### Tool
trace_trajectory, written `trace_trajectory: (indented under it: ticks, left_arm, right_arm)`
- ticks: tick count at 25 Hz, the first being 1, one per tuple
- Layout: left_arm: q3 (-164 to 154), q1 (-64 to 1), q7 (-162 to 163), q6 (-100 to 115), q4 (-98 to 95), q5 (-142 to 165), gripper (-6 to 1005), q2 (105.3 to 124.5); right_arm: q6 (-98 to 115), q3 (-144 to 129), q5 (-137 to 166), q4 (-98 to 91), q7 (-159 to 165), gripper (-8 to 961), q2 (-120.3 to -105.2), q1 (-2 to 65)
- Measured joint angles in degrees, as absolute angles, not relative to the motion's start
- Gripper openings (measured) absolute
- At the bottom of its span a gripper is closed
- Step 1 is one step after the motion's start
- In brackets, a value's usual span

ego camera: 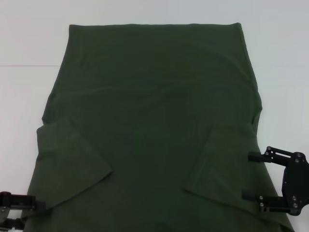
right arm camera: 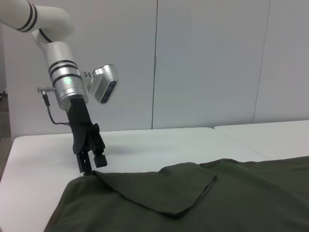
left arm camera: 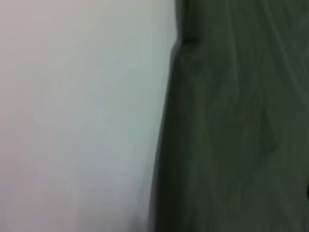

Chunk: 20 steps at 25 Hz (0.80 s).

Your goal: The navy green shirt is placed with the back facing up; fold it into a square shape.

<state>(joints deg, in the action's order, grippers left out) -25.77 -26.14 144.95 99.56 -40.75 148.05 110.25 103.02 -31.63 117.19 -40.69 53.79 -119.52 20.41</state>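
Fabric covers most of the white desk (ego camera: 29,38): the navy green shirt (ego camera: 154,111) lies flat, plain side up, its straight hem at the far edge, both short sleeves folded inward over the body as slanted flaps. Bare desk runs along the far side and down both flanks.

The cloth is soft and matte, with shallow creases across the middle.

The left gripper (right arm camera: 88,164) stands at the near left corner of the shirt, its dark fingers (right arm camera: 86,159) pointing down and touching the cloth edge; they are open, not pinched on it.

The right gripper (ego camera: 253,176) lies over the near right edge, beside the folded right sleeve, its two black fingers (ego camera: 255,157) spread apart with fabric beneath them.
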Motion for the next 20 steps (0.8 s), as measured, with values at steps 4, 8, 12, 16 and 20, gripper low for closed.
trace_trajectory:
  ticks: [4,8,12,16,20]
  left_arm:
    - [-27.1,-26.5,145.3,99.3,-40.9,148.6,820,110.51]
    - [-28.5,-26.8,145.4,98.9,-41.1,148.6,812,110.93]
    - [-29.3,-27.0,145.4,98.8,-41.4,148.6,804,111.08]
    - [-31.1,-27.0,145.3,98.8,-42.9,148.6,796,111.67]
    - [-35.3,-26.6,145.5,98.8,-48.0,148.8,787,113.54]
  right_arm:
    - [103.0,-31.5,117.1,-40.7,53.8,840,-119.52,20.4]
    - [103.0,-31.5,117.1,-40.7,53.8,840,-119.52,20.4]
    - [103.0,-31.5,117.1,-40.8,53.8,840,-119.52,20.4]
    - [103.1,-31.3,117.1,-40.8,53.9,839,-119.52,20.4]
    - [103.4,-31.2,117.0,-41.1,54.0,839,-119.52,20.4]
